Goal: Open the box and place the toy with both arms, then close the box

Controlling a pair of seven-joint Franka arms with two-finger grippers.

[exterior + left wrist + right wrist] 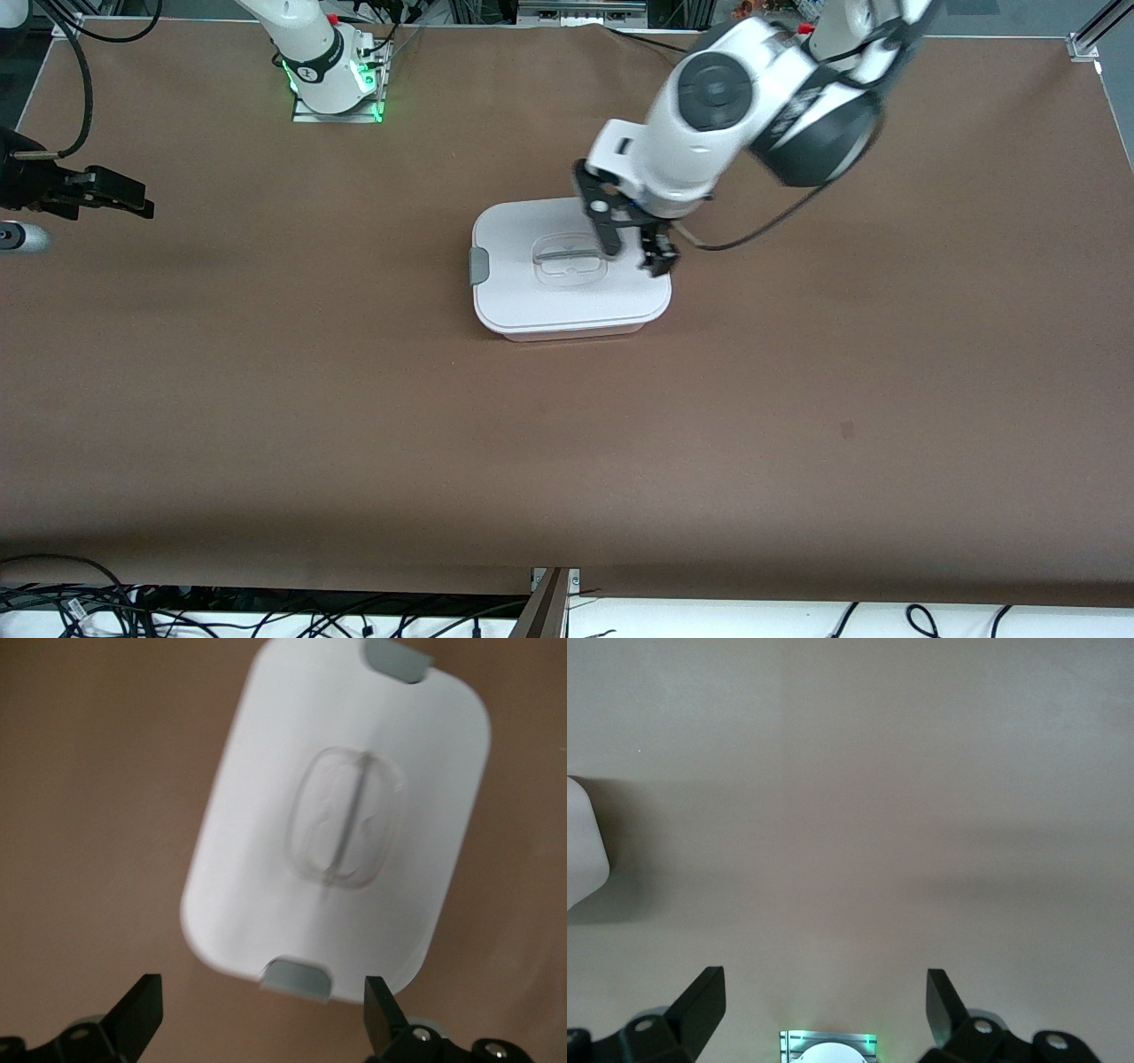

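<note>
- Box (571, 306): a pale pink tub under a white lid, standing closed near the middle of the brown table (567, 461). Its long axis runs from the right arm's end of the table toward the left arm's end.
- Lid details: a recessed clear handle (570, 259) sits in the centre, and a grey clip (477, 266) shows on the short end facing the right arm's end. The left wrist view shows a second grey clip (298, 978) on the other short end, just beside that arm's fingers.
- Toy: not visible in any view; with the lid on, it may well be inside, but that cannot be confirmed.
- Left gripper (634, 252): hangs over the lid's end toward the left arm's end of the table, fingers spread apart and holding nothing. The box lies directly below and ahead of the fingertips, with the near clip between them.
- Right gripper (106, 197): waits well apart from the box, over bare table at the right arm's end, fingers apart and empty.
- Judgement: the left arm is clearly the nearer one, so any last press or clip would fall to it.
</note>
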